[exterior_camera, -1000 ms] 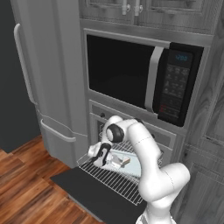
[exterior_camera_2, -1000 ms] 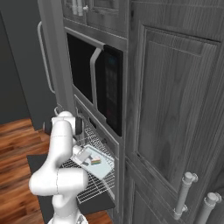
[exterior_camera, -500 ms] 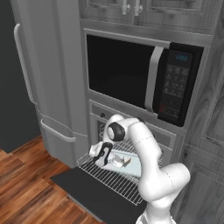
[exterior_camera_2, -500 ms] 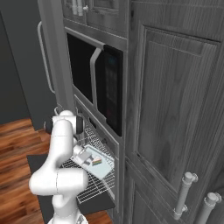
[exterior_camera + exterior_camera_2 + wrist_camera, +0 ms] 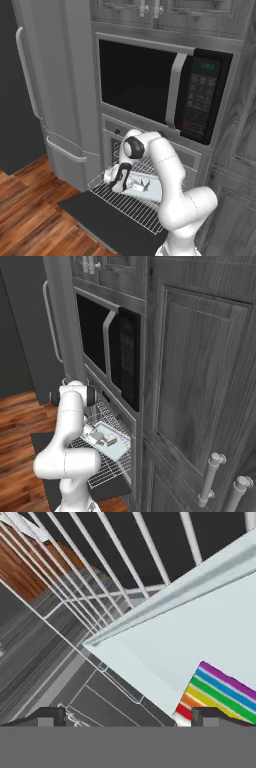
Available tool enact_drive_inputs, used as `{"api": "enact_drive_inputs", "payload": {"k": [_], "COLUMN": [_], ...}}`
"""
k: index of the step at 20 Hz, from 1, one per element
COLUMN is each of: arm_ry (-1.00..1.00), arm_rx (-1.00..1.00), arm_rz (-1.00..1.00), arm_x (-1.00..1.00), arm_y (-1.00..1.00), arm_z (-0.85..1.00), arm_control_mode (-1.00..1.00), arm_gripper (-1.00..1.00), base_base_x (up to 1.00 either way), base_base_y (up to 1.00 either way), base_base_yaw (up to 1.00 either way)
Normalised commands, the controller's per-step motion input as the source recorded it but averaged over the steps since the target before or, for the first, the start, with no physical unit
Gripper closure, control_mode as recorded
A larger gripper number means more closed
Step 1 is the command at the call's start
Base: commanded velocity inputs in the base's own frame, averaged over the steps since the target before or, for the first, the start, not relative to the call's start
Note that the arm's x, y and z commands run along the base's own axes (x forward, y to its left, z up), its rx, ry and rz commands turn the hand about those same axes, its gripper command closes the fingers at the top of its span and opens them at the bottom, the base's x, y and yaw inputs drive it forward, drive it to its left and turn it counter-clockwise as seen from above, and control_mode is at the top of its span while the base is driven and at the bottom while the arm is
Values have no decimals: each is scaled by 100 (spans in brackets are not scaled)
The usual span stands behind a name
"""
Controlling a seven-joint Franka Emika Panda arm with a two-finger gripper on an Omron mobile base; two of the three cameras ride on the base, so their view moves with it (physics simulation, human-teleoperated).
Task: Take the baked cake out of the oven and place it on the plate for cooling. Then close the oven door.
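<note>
A tall grey wood-grain cabinet wall (image 5: 200, 366) holds a glossy black microwave (image 5: 165, 90) with a vertical silver handle and a keypad, and below it the grey built-in oven (image 5: 150, 145), whose control strip runs just under the microwave. The oven door (image 5: 110, 220), a wide flat dark panel, lies folded down to horizontal over the brown plank floor (image 5: 25, 220), its long axis running left to right across the oven's front. A thin silver wire rack (image 5: 135, 205) is drawn out above the door, its bars running outward from the oven toward the door's front edge. On the rack sits a pale, smooth, rectangular tray (image 5: 170, 642) with a raised rim, one corner pointing left in the hand view. On that tray rests the cake (image 5: 220, 692), a small block banded in purple, blue, green, yellow, orange and red stripes; in the right base view it reads as a little wedge near the tray's middle. The white arm bends down over the rack, and its gripper (image 5: 120, 184) hangs just beside the tray's left end, fingers spread wide and holding nothing.
</note>
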Motion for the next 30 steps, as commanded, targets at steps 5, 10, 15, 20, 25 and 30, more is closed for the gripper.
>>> {"api": "enact_drive_inputs", "payload": {"k": [5,10,15,20,25,30], "arm_ry": [0,0,6,8,8,5], "arm_rx": [13,14,13,12,17,19], "arm_rz": [0,0,4,10,14,14], "arm_x": [-16,0,-4,-2,1,4], "arm_y": [0,0,-11,-24,-16,-2], "arm_z": [0,12,20,11,0,-1], "arm_control_mode": [-100,-100,-100,-100,-100,-100], "arm_gripper": [-100,-100,-100,-100,-100,-100], "base_base_x": [0,0,0,0,0,0], "base_base_y": [0,0,0,0,0,0], "base_base_yaw": [0,0,0,0,0,0]}}
